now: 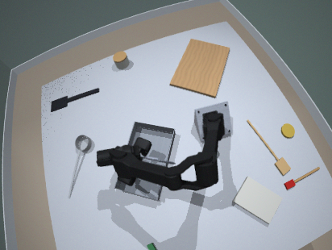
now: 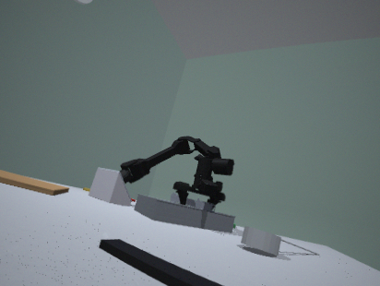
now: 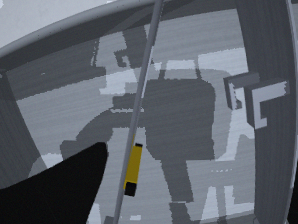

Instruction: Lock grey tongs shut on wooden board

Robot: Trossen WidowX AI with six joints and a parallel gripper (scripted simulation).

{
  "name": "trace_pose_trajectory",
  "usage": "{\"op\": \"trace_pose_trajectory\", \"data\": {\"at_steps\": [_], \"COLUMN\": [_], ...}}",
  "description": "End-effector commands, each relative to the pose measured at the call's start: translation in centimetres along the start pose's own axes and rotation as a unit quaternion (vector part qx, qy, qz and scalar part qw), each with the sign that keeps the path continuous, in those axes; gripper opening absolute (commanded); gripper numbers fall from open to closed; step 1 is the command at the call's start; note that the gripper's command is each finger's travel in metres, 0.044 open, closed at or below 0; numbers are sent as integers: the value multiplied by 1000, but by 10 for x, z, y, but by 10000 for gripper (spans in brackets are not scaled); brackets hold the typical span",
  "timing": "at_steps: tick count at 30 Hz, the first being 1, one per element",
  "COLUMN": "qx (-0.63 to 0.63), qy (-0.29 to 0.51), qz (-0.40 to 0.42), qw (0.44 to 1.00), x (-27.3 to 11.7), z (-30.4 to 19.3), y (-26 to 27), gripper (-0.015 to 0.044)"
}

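1. Hung right over the roasting tin [image 1: 174,137] [image 2: 175,218] [image 3: 50,31] with the gripper [image 1: 137,162] [image 2: 198,204] [image 3: 184,149], pointed downward, fingers wide apart and clamped on nothing!
2. Looked down at the grey tongs [image 1: 163,161] [image 3: 145,75]: lay across the tin, spread open, well away from the wooden board [image 1: 201,68] [image 2: 32,183].
3. Saw one slim bar of the tongs running up the wrist view, to the right of the dark fingertip, with a small yellow-and-black piece [image 3: 133,165] right beside the bar.
4. Reached out from the pale base plate [image 1: 226,107] with the black arm [image 1: 207,151] [image 2: 161,157], bent high and then down towards the tin.
5. Over to the board: lay flat near the base, on the side away from the cream slab [image 1: 258,200].
6. Past the tin, spotted a round grey cup [image 1: 77,142] [image 2: 260,241] with a thin V-shaped handle, and a black spatula [image 1: 59,104] [image 2: 161,265] nearer the wood-topped jar [image 1: 121,60].
7. Across on the far side, found a wooden spatula [image 1: 282,166], a red-headed tool [image 1: 289,184] just beside it, and a yellow disc [image 1: 288,131] near both.
8. Caught a small green item [image 1: 151,247] at the bottom edge of the top view, too cut off to name.
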State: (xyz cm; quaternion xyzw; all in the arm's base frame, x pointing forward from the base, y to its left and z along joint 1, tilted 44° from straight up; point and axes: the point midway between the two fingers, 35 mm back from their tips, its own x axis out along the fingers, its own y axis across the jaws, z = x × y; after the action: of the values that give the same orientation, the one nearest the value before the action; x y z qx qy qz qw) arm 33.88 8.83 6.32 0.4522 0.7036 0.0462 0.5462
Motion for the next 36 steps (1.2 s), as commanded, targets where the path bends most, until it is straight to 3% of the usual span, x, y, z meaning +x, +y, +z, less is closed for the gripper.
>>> {"op": "trace_pose_trajectory", "data": {"at_steps": [1, 2, 36], "qx": [0, 0, 0], "qy": [-1, -1, -1], "qz": [0, 0, 0], "qw": [1000, 1000, 1000], "x": [-1, -1, -1], "z": [0, 0, 0], "y": [0, 0, 0], "gripper": [387, 361, 135]}}
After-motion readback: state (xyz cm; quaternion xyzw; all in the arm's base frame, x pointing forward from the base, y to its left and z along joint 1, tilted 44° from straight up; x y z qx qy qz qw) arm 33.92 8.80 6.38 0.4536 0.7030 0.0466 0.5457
